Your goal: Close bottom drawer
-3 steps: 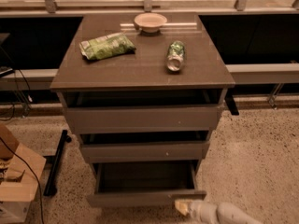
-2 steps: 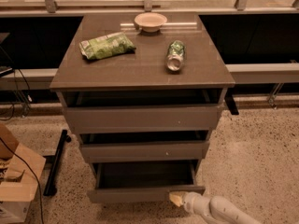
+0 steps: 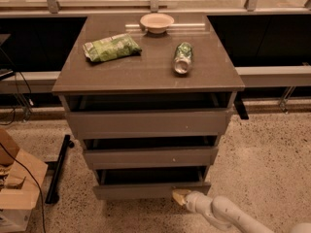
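Note:
The bottom drawer (image 3: 150, 190) is the lowest and narrowest of three grey-brown drawers in the cabinet. It stands out only a little, with a thin strip of dark interior showing above its slim front panel. My gripper (image 3: 180, 196) is at the end of a white arm that comes in from the lower right. Its pale tip presses against the right part of the bottom drawer's front.
The middle drawer (image 3: 150, 157) and the top drawer (image 3: 148, 123) also stand partly out. On the cabinet top (image 3: 146, 72) lie a green chip bag (image 3: 112, 47), a tipped can (image 3: 183, 57) and a white bowl (image 3: 156, 22). A cardboard box (image 3: 17, 188) and a black bar (image 3: 58, 166) are on the floor at left.
The gripper has moved forward and slightly left against the bottom drawer's front, and the drawer has slid most of the way into the cabinet.

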Controlling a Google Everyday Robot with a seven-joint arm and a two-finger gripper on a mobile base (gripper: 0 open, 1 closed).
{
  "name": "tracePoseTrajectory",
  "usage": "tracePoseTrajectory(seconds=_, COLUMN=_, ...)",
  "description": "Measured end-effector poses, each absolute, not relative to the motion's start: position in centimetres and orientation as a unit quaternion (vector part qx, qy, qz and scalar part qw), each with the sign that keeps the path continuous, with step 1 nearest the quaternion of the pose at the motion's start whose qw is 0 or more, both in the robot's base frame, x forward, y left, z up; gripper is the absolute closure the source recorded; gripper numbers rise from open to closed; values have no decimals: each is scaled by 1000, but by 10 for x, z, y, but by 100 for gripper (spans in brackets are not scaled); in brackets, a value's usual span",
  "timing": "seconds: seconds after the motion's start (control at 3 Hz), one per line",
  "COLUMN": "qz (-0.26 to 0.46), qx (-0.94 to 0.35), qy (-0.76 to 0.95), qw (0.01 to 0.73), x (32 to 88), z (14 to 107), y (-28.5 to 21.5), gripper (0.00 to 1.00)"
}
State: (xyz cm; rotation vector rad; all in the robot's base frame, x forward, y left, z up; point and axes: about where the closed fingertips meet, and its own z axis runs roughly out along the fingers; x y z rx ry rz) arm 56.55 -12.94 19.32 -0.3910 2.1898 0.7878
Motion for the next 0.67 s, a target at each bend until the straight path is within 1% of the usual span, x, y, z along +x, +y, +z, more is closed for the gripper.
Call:
tracePoseTrajectory(seconds=0.33, qz=294, qx=-165, qy=849, qw=408, x=592, z=202, y=-121, gripper=57)
tracePoseTrajectory(seconds=0.67, qz=283, qx=-178, qy=839, qw=429, x=606, z=213, y=-113, gripper=28)
